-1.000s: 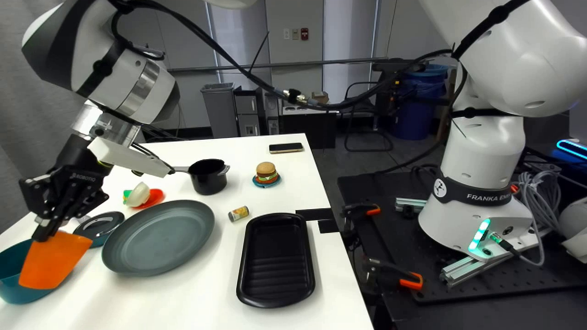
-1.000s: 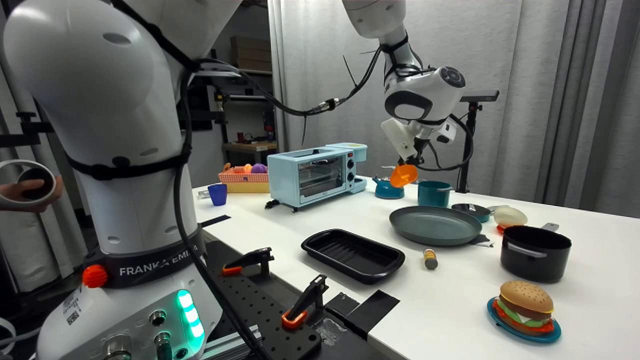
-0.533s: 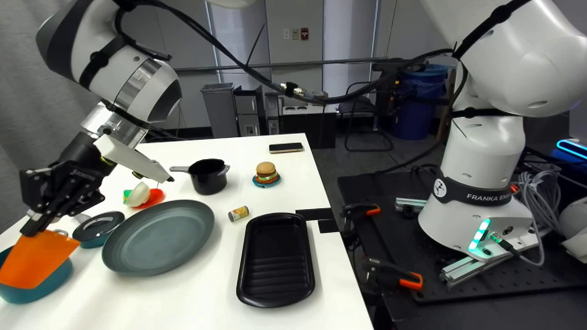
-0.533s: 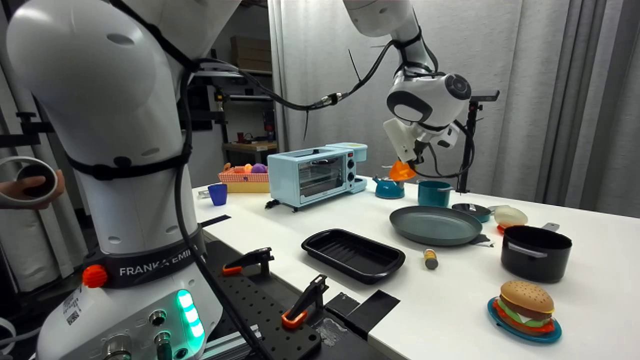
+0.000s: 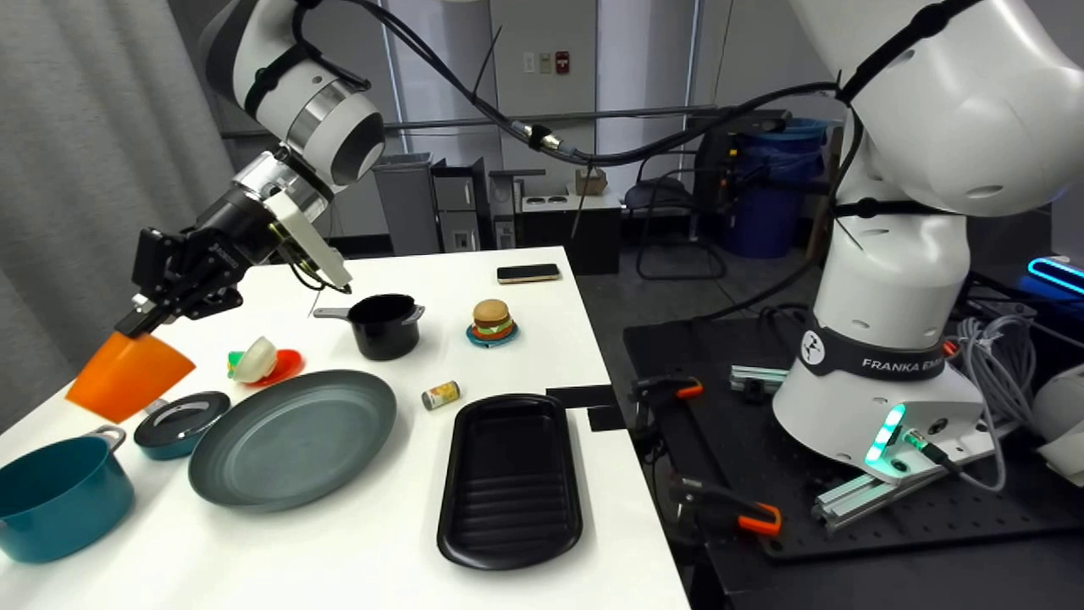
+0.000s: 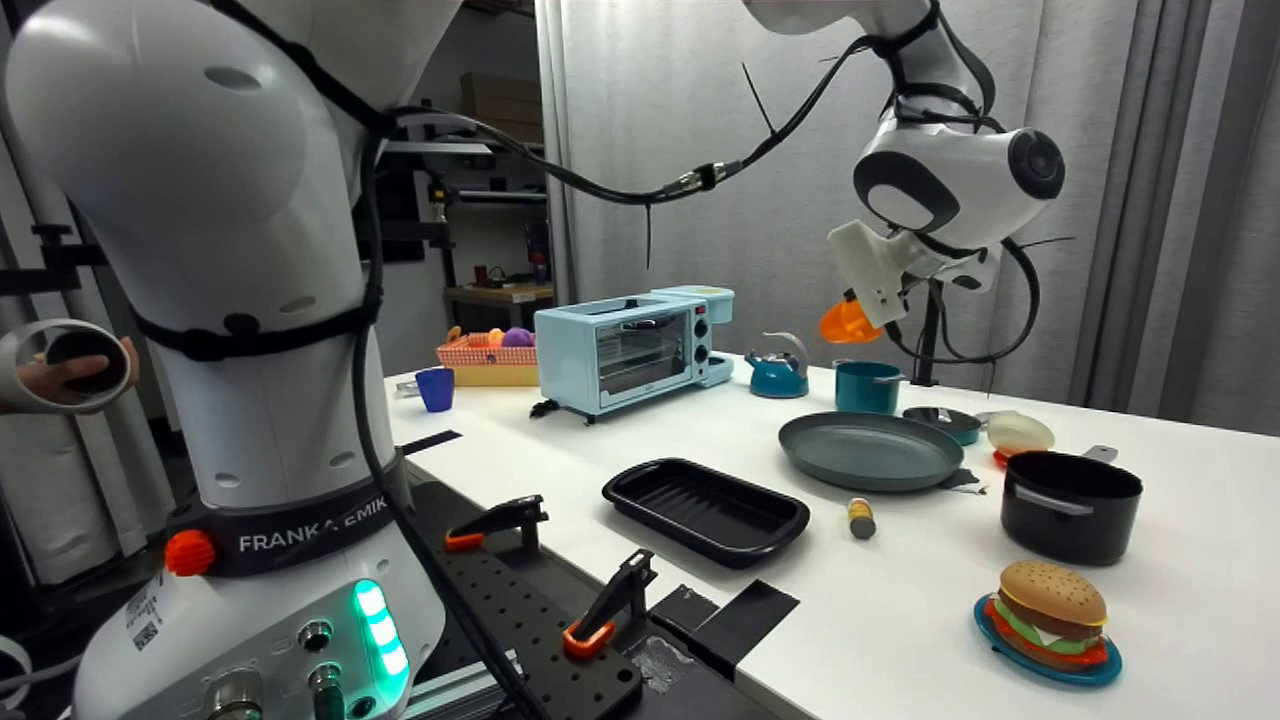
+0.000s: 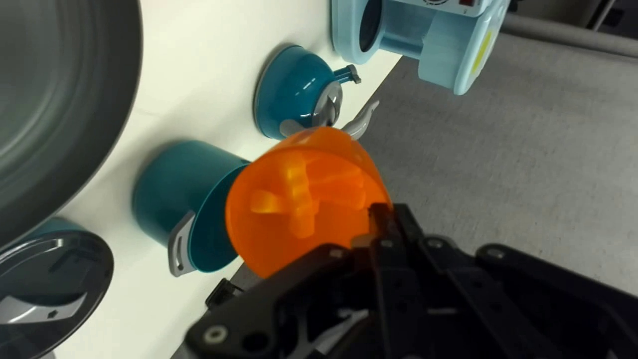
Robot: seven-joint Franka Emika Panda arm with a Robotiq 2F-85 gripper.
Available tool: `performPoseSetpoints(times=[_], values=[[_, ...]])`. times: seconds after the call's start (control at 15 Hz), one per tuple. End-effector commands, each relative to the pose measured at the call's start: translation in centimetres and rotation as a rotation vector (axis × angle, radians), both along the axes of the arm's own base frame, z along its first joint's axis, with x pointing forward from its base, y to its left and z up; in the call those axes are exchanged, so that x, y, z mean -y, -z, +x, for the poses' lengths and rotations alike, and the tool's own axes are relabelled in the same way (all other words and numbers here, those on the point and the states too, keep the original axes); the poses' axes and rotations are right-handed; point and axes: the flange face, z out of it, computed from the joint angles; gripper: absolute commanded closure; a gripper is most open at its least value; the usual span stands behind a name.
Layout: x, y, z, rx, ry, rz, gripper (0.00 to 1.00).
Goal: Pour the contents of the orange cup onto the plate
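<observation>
The orange cup (image 5: pixel 131 379) hangs tilted at the left of the frame in an exterior view, the claw (image 5: pixel 135 329) clamped on it; the wrist view shows the yellow-orange pieces (image 7: pixel 299 194) inside, near its centre. Left of centre, the plate (image 5: pixel 292 440) lies on the desk (image 5: pixel 364 551). Then come the black pot (image 5: pixel 385 335), a small can (image 5: pixel 440 395), the toy burger (image 5: pixel 491 320) higher up, the black tray (image 5: pixel 508 462) at lower centre and, at upper centre, a phone (image 5: pixel 528 274).

Orange cup (image 5: pixel 131 378), dk grey-green plate (image 5: pixel 292 440)
Yellow-orange pcs (image 7: pixel 301 197) in cup; ridged blk tray (image 5: pixel 510 453) nr robot-side edge of white tabletop (image 5: pixel 356 546); teal pot (image 5: pixel 72 512); basket (image 6: pixel 488 355) prob. red/white check.
</observation>
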Motion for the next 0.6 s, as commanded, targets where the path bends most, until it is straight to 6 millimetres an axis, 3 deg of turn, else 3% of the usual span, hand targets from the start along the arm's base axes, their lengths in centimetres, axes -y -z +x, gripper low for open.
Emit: performPoseSetpoints(times=[0.0,0.53], values=[[-0.5,-1.6,-0.3,0.072,-0.051,0.074,0.99],[-1.6,-2.7,0.0,0.177,-0.048,0.259,0.99]])
